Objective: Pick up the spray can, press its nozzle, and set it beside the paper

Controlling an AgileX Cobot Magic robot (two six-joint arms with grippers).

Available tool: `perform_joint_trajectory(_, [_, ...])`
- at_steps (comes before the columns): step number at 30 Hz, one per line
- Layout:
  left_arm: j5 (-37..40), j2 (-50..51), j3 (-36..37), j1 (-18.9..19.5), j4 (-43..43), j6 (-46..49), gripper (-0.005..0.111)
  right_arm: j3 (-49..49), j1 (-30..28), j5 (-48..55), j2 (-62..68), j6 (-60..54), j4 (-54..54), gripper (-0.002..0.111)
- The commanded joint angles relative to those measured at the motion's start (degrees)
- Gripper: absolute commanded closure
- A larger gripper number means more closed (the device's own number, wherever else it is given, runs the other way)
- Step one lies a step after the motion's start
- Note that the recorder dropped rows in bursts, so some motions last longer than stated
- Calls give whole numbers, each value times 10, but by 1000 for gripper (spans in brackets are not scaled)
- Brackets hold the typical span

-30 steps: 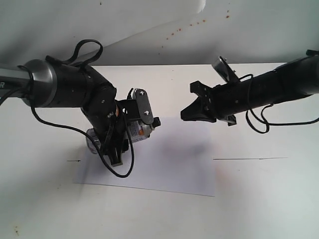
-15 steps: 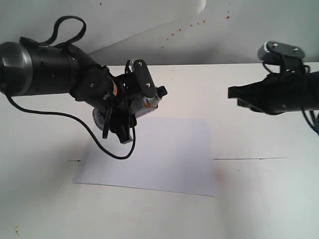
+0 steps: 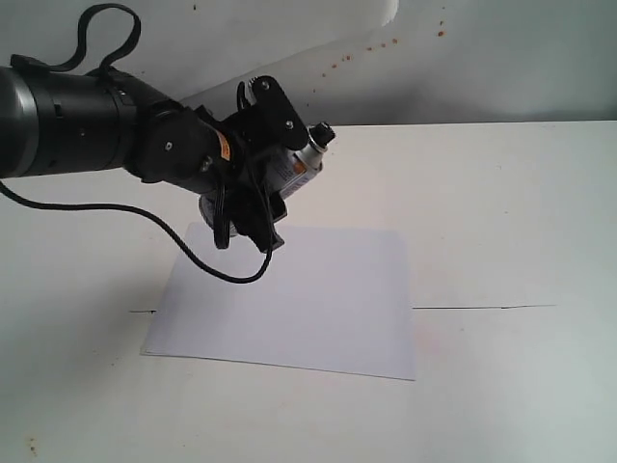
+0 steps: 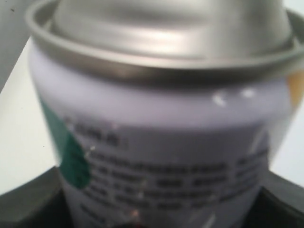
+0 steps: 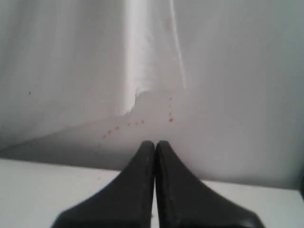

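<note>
The left claw (image 3: 272, 176) grips the can (image 3: 299, 164) around its middle and holds it up off the worktop (image 3: 501, 222), near the far left corner of the paper (image 3: 318, 309). The can is silver with a white label and a green patch. Its small print is too blurry to read. It leans, with its black nozzle (image 3: 321, 133) pointing up and right. The paper lies flat. The right claw (image 5: 155, 148) has its fingers pressed together, holding nothing.
</note>
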Motion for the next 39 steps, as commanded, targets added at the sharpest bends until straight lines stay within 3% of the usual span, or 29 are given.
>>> perform_joint_trajectory(1, [-31,-12,-5,-2,-38,-9,107,47,-4,-45,-85,-8,-3,108])
perform_joint_trajectory(11, [-56,-12,-5,-2,-53,-7,107,236,-4,-179,-238,-7,-3,108])
perform_joint_trajectory(16, [-76,-12,-5,-2,-68,-7,107,257,-4,-180,-264,-4,43,108])
perform_joint_trajectory(31, [-126,-12,-5,-2,-131,-7,107,257,-7,-181,-289,-3,45,108])
perform_joint_trajectory(39, [-183,-12,-5,-2,-163,-9,107,257,-110,-180,-365,-4,45,108])
